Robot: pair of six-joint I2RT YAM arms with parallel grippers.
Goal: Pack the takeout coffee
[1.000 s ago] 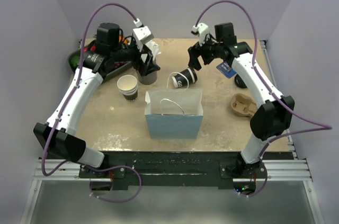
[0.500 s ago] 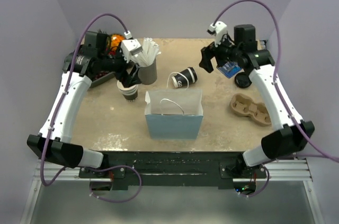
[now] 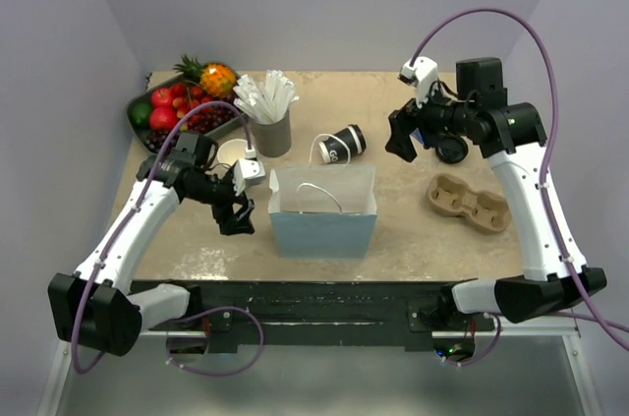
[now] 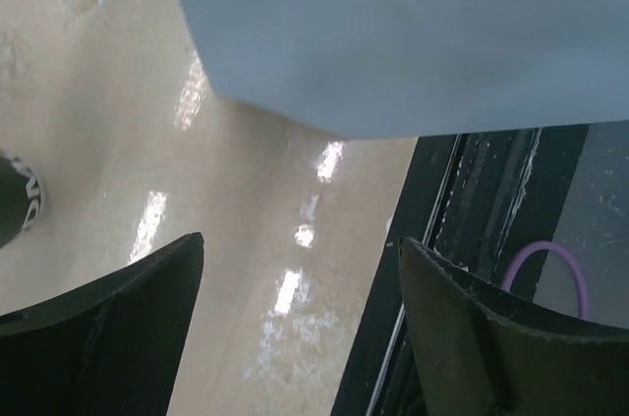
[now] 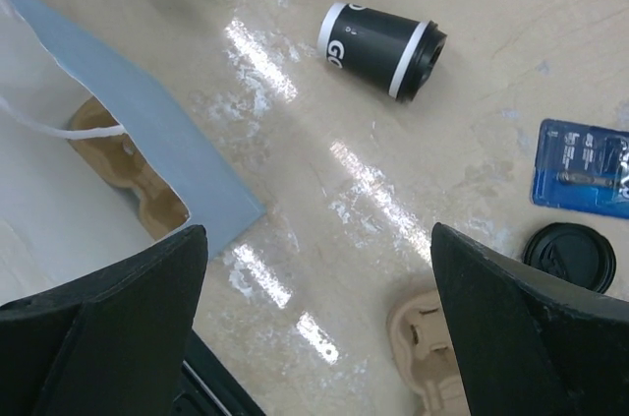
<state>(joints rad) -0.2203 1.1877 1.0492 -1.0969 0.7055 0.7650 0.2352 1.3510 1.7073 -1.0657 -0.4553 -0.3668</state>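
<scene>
While the left arm runs up the left side of the bench [image 3: 403, 234] and folds at the elbow, its wrist angles down and inward, so the left pincer [image 3: 236, 222] sits low just beside the left wall of the blue paper bag [image 3: 322, 214]. In the wrist view the left pincer [image 4: 300, 249] is spread wide, nothing between the fingers [image 4: 128, 318], bag wall above them, not touching as far as I can tell.

Right arm reaches high up the right side, forearm bent inward, right pincer [image 3: 401, 141] raised over the bench and tilted down. Right pincer [image 5: 319, 234] is also wide apart and empty, touching nothing.

The takeout coffee [image 3: 344, 144] lies on its side on the bench, just behind the bag, between the grey cup of white sticks [image 3: 272, 133] and the right pincer, apart from both. From the right wrist the takeout coffee [image 5: 381, 37] shows its black lid fitted.

A cardboard cup carrier [image 3: 467, 202] lies right of the bag. A loose black lid [image 5: 568, 257] and a blue packet [image 5: 585, 168] lie near it. The fruit tray [image 3: 172, 111] is at the far left corner.
</scene>
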